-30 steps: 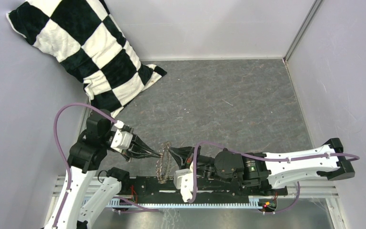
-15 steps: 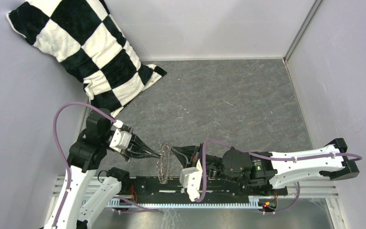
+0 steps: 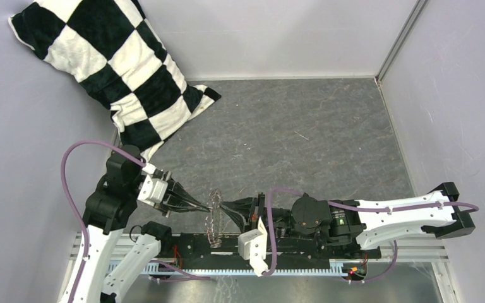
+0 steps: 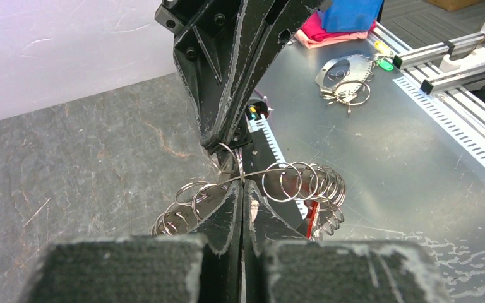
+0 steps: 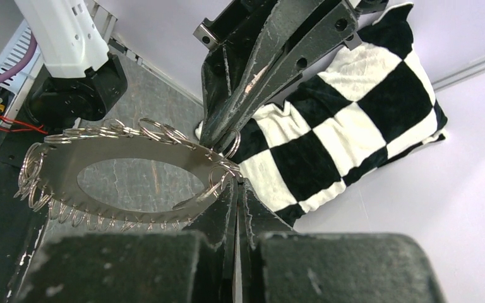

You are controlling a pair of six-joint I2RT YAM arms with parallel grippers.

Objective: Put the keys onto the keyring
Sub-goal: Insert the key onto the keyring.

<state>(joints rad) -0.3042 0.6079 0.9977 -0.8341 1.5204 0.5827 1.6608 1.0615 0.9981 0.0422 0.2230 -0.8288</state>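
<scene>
Top external view: the keyring hangs on edge in the air over the near edge of the table, left of centre, between the two arms. The left gripper is clenched on its rim from the left. The right gripper is clenched at the same spot from the right, tip to tip with the other. In the left wrist view one small ring sits just at the right gripper's tips. The key cannot be made out in any view; it may be pinched out of sight. The step in hand appears to be threading at this contact point. Hold the left grip firm as the anchor. Move the right gripper only in small turns along the ring's coil. Avoid pulling the arms apart, which could twist the rim or drop the key.
</scene>
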